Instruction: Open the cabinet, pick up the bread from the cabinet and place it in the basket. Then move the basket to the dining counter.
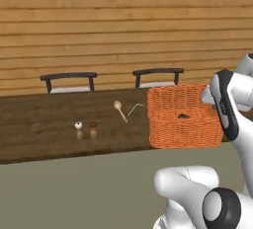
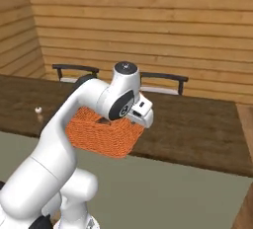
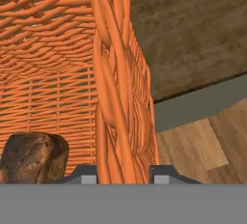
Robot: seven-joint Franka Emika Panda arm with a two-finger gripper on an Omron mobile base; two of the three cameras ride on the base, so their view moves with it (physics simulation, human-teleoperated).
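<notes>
The orange woven basket (image 1: pixel 170 124) (image 2: pixel 101 136) hangs at the front edge of the dining counter (image 1: pixel 44 124) (image 2: pixel 197 124), toward its right end. I cannot tell whether its bottom touches the top. My gripper (image 3: pixel 121 178) is shut on the basket's right side wall (image 3: pixel 116 97), one finger inside and one outside. The bread (image 3: pixel 34 158), a dark-brown lump, lies on the basket's floor just left of the held wall. From the left base view the bread (image 1: pixel 184 116) is a small dark spot inside. My arm's wrist covers the basket's right rim there.
Two dark chairs (image 1: pixel 69 81) (image 1: pixel 158 76) stand behind the counter against a wooden plank wall. A wooden spoon (image 1: pixel 120 109) and two small shakers (image 1: pixel 79 126) (image 1: pixel 93 127) lie on the counter left of the basket. The grey-beige front panel (image 1: pixel 74 188) drops below the edge.
</notes>
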